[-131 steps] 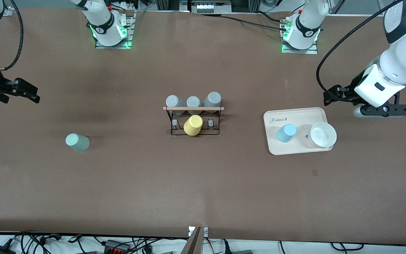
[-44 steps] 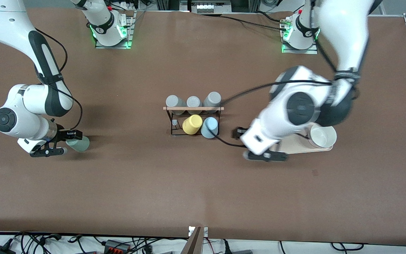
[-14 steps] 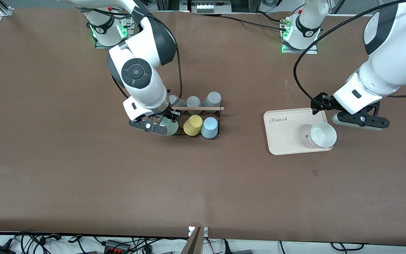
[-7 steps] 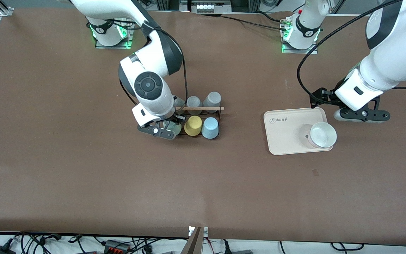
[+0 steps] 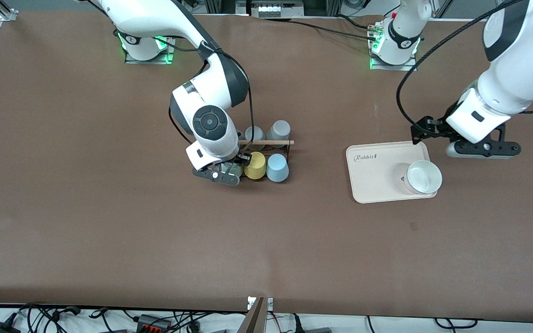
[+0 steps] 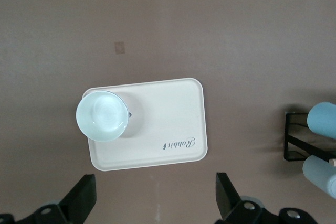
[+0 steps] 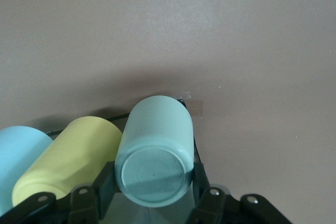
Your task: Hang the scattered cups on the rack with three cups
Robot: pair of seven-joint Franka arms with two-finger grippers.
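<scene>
The black wire rack (image 5: 288,152) with its wooden rod (image 5: 271,142) stands mid-table. The light blue cup (image 5: 277,167) hangs on it beside the yellow cup (image 5: 256,165). My right gripper (image 5: 229,173) is shut on the pale mint-green cup (image 5: 235,168) and holds it tilted at the rack's end toward the right arm, next to the yellow cup. In the right wrist view the fingers (image 7: 107,182) clamp the mint cup (image 7: 157,145) on both sides. My left gripper (image 5: 418,132) is open and empty over the table by the cream tray; its fingers (image 6: 79,203) stand wide apart.
Grey cups (image 5: 279,129) hang on the rack's row nearer the robot bases. The cream tray (image 5: 373,185) lies toward the left arm's end and holds a white bowl (image 5: 424,176). The left wrist view shows the tray (image 6: 168,114), the bowl (image 6: 102,115) and the rack's end (image 6: 294,135).
My right gripper has carried the mint-green cup sideways to the rack, up against the yellow cup. My left gripper has drifted a little toward the tray.
</scene>
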